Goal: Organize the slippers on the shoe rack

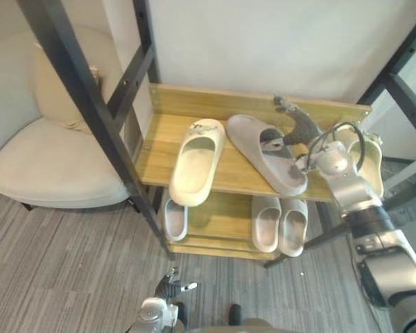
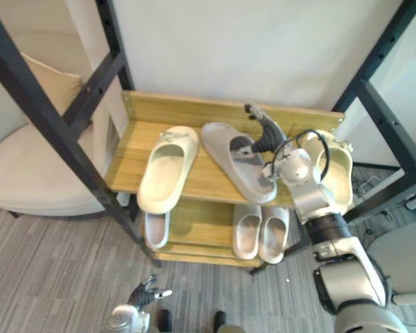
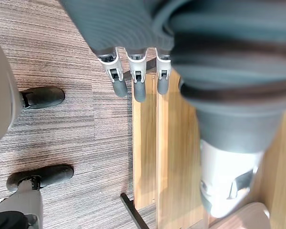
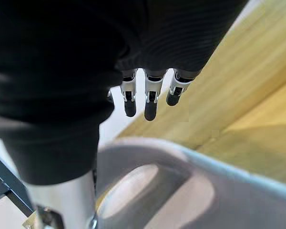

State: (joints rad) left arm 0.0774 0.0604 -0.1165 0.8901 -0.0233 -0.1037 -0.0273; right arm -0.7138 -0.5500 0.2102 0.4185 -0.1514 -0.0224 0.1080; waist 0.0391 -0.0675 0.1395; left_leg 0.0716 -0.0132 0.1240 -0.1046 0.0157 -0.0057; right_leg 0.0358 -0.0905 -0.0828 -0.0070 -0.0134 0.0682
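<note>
We count six slippers (image 1: 196,161) on the rack (image 1: 159,139)
Three up, three below; right hand (image 1: 298,129) over grey slipper (image 1: 253,142), left hand (image 1: 170,285) low, fingers straight on both.

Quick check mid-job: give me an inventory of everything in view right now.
Light wooden shoe rack with black metal frame: one, against the white wall.
Cream foam slippers: two, top shelf, one left, one right, partly hidden.
Grey foam slipper: one, top shelf middle, angled.
Pale grey slippers: three, lower shelf, one left, two right.
Cream upholstered armchair: one, left of the rack.
Right robot hand: fingers straight, over the grey foam slipper.
Left robot hand: fingers straight, low over the grey carpet.
</note>
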